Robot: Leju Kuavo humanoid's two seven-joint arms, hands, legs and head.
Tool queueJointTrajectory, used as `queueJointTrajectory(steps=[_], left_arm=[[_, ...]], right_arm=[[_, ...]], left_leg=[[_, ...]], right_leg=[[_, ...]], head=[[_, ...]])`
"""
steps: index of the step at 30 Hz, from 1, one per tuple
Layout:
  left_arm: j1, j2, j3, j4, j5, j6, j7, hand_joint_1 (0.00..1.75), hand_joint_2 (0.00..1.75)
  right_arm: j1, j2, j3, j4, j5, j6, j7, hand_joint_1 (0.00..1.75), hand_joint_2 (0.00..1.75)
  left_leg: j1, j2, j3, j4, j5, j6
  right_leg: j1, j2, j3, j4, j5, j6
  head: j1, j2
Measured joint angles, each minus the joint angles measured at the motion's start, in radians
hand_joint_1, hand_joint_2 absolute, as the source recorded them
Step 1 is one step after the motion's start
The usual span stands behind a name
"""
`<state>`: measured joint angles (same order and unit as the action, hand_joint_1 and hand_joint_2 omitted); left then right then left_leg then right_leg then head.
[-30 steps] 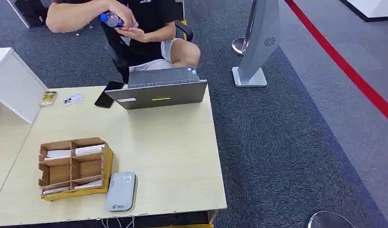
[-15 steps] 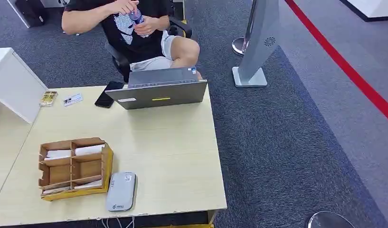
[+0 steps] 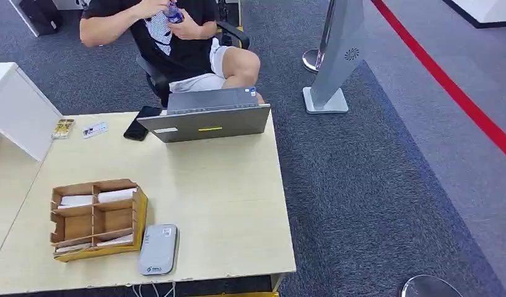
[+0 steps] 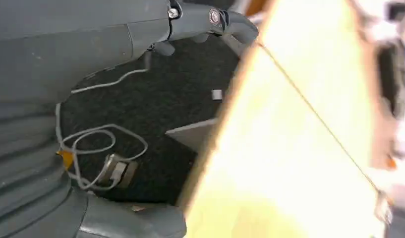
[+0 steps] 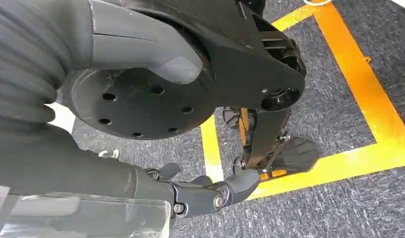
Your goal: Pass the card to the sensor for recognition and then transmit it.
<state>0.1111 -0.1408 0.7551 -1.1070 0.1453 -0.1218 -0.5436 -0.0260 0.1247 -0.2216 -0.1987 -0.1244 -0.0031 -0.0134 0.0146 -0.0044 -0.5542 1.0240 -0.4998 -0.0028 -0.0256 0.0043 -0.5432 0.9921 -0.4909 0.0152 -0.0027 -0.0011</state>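
Observation:
A cardboard organizer point(image 3: 96, 219) stands near the table's front left, with white cards point(image 3: 117, 195) lying in several of its compartments. The grey flat sensor point(image 3: 157, 249) lies just right of it at the front edge. Two more cards point(image 3: 95, 129) lie at the far left of the table. My left hand point(image 4: 91, 54) hangs beside the table's edge with its fingers point(image 4: 210, 20) and thumb apart, holding nothing. My right hand point(image 5: 141, 183) hangs over the carpet, fingers point(image 5: 215, 193) loosely extended, with nothing in it.
A laptop point(image 3: 207, 120) and a black phone point(image 3: 139, 124) sit at the table's far edge. Behind them a person point(image 3: 176, 43) sits holding a bottle. A white box point(image 3: 18, 111) stands at the left, a grey kiosk stand point(image 3: 337, 55) on the carpet at the right.
The person has sat up and lifted the bottle higher. Nothing on the table has moved.

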Motion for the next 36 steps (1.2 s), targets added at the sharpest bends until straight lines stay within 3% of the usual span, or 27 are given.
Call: queueJointTrajectory(steps=[12,13,18,19,32,34,36], left_arm=[[-0.071,0.033,-0.188,-0.234,-0.335,0.093,0.069,0.0,1.75],[-0.083,0.038,-0.207,-0.255,-0.374,0.101,0.079,0.0,0.0],[-0.136,0.06,-0.287,-0.326,-0.526,0.133,0.118,0.0,0.0],[-0.147,0.064,-0.301,-0.338,-0.556,0.139,0.124,0.0,1.75],[-0.327,0.132,-0.538,-0.478,-0.934,0.194,0.225,0.0,1.75],[-0.431,0.193,-0.64,-0.484,-1.073,0.194,0.293,0.0,1.75],[-0.537,0.261,-0.748,-0.479,-1.331,0.195,0.36,0.0,1.75]], right_arm=[[-0.002,0.001,0.009,0.002,0.052,-0.002,0.024,0.0,1.75],[-0.002,0.001,0.01,0.002,0.057,-0.002,0.026,0.0,1.75],[-0.002,0.001,0.02,0.003,0.084,-0.002,0.036,0.0,1.75],[-0.003,0.001,0.022,0.003,0.088,-0.002,0.038,0.0,1.75],[-0.008,0.001,0.051,0.004,0.15,-0.002,0.068,0.0,1.75],[-0.013,-0.001,0.065,0.005,0.198,0.002,0.084,0.0,1.75],[-0.021,-0.005,0.078,0.005,0.261,0.002,0.1,0.0,1.75]], left_leg=[[0.0,0.0,0.0,0.0,0.001,0.0],[0.0,0.0,0.0,0.0,0.001,0.0],[0.0,0.0,0.0,0.0,0.001,0.0],[0.0,0.0,0.0,0.0,0.001,0.0],[0.0,0.0,0.001,0.002,0.002,0.0],[0.004,-0.002,-0.006,0.003,0.004,-0.002],[0.004,-0.002,-0.005,0.003,0.004,-0.002]], right_leg=[[0.0,0.0,0.0,0.0,0.0,0.0],[0.0,0.0,0.0,0.0,0.0,0.0],[0.0,0.0,0.0,0.0,0.001,0.0],[0.0,0.0,0.0,0.0,0.001,0.0],[0.0,0.001,-0.004,0.0,0.001,-0.001],[0.003,-0.002,-0.004,0.0,0.004,-0.002],[0.003,-0.001,-0.004,0.001,0.005,-0.002]], head=[[0.0,0.0],[0.0,0.0],[0.0,0.0],[0.0,0.0],[0.0,0.0],[0.002,0.0],[0.005,0.0]])
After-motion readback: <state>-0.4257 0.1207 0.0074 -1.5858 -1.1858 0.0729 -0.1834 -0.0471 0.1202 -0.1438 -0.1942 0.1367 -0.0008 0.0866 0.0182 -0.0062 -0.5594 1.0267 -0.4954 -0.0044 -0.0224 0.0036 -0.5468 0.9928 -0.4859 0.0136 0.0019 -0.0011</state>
